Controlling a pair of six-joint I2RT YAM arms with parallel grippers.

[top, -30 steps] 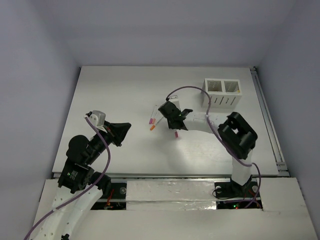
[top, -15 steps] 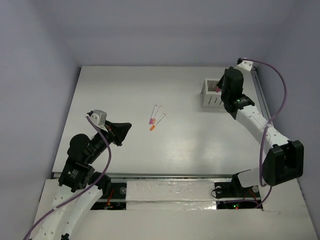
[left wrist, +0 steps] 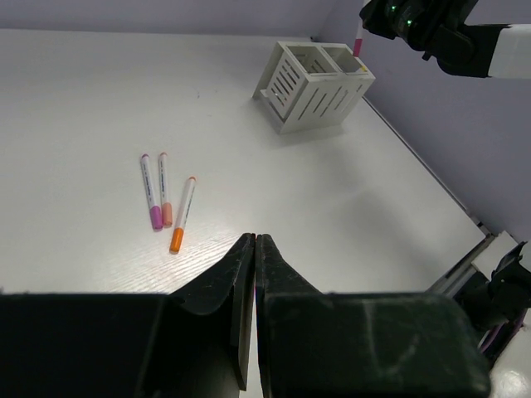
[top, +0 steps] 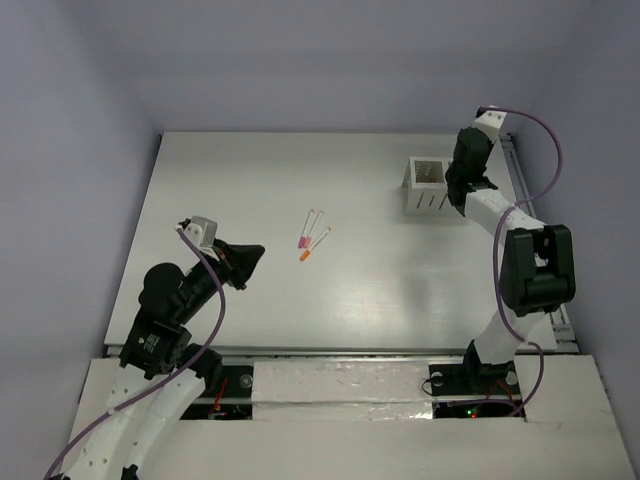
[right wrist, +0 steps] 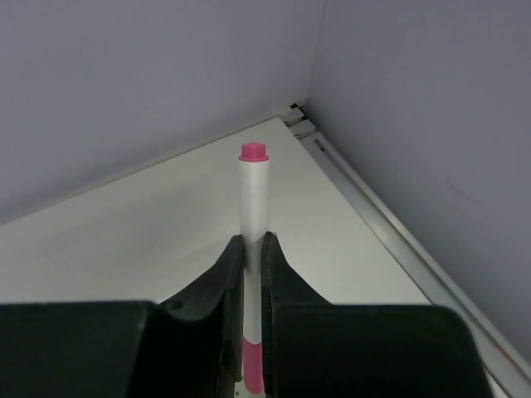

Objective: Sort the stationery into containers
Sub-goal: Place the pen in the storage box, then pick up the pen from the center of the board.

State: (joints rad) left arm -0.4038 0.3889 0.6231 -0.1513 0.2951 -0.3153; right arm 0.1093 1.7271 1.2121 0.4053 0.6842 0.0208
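Observation:
The white two-compartment holder (top: 428, 187) stands at the far right, also in the left wrist view (left wrist: 314, 85). My right gripper (top: 458, 183) hangs over its right compartment, shut on a white pen with pink ends (right wrist: 254, 195), held upright. That pen shows above the holder's far corner in the left wrist view (left wrist: 358, 37). Three pens lie mid-table: magenta-capped (left wrist: 149, 191), pale orange-capped (left wrist: 164, 190) and orange-capped (left wrist: 183, 214); they also show in the top view (top: 312, 238). My left gripper (top: 250, 256) is shut and empty, well left of them (left wrist: 255, 240). The chunky pieces are out of view.
A metal rail (top: 535, 240) runs along the table's right edge, to the right of the holder. The right arm's elbow (top: 535, 268) stands folded over the right side of the table. Purple walls enclose the table on three sides.
The right arm has swung from the pens at mid-table to the holder at the far right, carrying the pink pen, then folded in closer. The left arm has barely moved.

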